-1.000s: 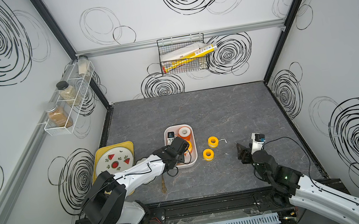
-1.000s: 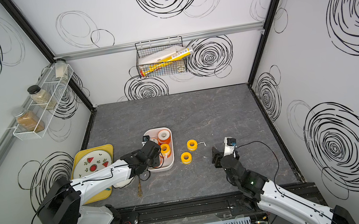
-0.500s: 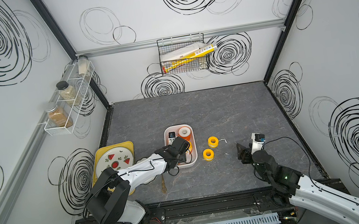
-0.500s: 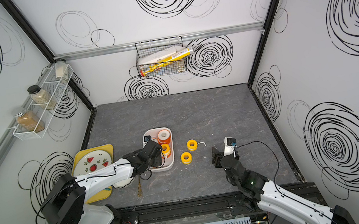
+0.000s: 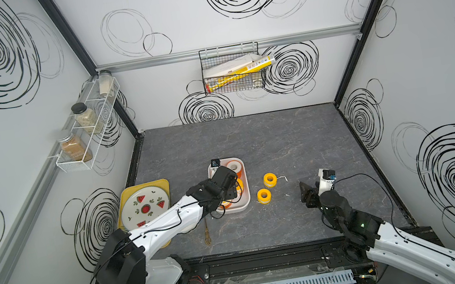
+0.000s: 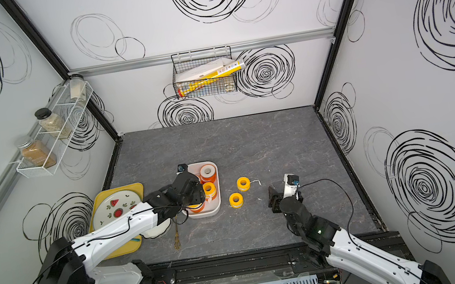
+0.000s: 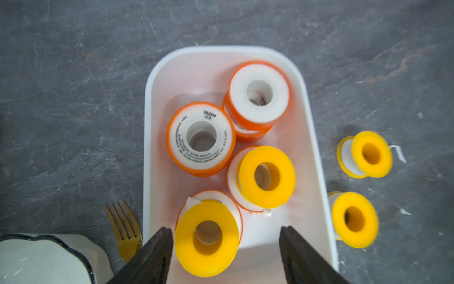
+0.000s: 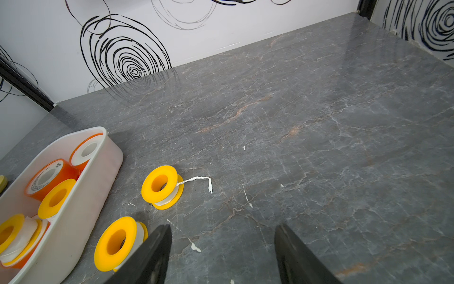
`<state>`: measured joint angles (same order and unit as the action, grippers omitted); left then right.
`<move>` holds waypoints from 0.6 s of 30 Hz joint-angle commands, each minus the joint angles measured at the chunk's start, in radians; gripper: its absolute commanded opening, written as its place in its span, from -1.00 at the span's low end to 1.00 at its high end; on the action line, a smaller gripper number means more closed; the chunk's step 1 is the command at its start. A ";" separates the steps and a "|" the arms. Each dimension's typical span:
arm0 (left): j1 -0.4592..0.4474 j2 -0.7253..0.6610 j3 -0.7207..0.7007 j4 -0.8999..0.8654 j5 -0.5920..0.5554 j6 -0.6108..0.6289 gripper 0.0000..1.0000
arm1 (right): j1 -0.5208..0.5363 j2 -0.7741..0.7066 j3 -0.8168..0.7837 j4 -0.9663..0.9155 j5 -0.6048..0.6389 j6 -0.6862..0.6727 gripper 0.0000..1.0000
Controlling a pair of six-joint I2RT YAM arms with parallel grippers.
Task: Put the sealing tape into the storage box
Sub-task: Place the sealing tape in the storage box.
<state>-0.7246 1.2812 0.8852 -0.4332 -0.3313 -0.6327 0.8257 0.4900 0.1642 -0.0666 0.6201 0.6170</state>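
We find the storage box [image 7: 147, 127], a smooth white plastic tub with rounded corners and low walls, standing on the grey table [image 7: 61, 73], whose matt surface is veined like stone. Most of the sealing tape [image 5: 235, 167] lies inside it: thick white windings on round plastic spools with a centre hole. The lettered orange roll [image 7: 201, 139] lies flat and shows fine black print on its white face. The plain orange roll [image 7: 259, 94] rests on top of another orange spool. Two yellow-flanged rolls sit tilted in the box, the middle yellow roll [image 7: 266, 175] and the end yellow roll [image 7: 207, 237]; orange rims show beneath both. The left gripper [image 7: 224, 230] hangs over that end of the box with its dark, wedge-shaped jaws spread. One finger is just beside the end yellow roll's flange, the other well clear of it, so nothing is clasped. Outside, on the table, the near loose roll [image 7: 353, 220] lies just beside the box wall. The far loose roll [image 7: 368, 153] trails a thin twisted white tail. The right gripper [image 8: 222, 227] is near them, its jaws parted over bare table. A gold fork [image 7: 124, 226] and a glossy, dark-rimmed scalloped dish [image 7: 36, 258] lie on the box's other side.
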 commanded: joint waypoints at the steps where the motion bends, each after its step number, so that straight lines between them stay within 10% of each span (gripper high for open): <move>1: 0.002 -0.095 0.059 -0.076 0.002 0.025 0.52 | 0.000 0.010 0.008 0.025 -0.001 -0.008 0.42; 18: 0.005 -0.523 -0.070 -0.161 -0.042 0.067 0.61 | -0.002 0.296 0.088 0.141 -0.084 -0.089 0.58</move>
<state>-0.7235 0.7864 0.8326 -0.6163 -0.3649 -0.5877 0.8257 0.7132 0.1936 0.0036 0.5934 0.5850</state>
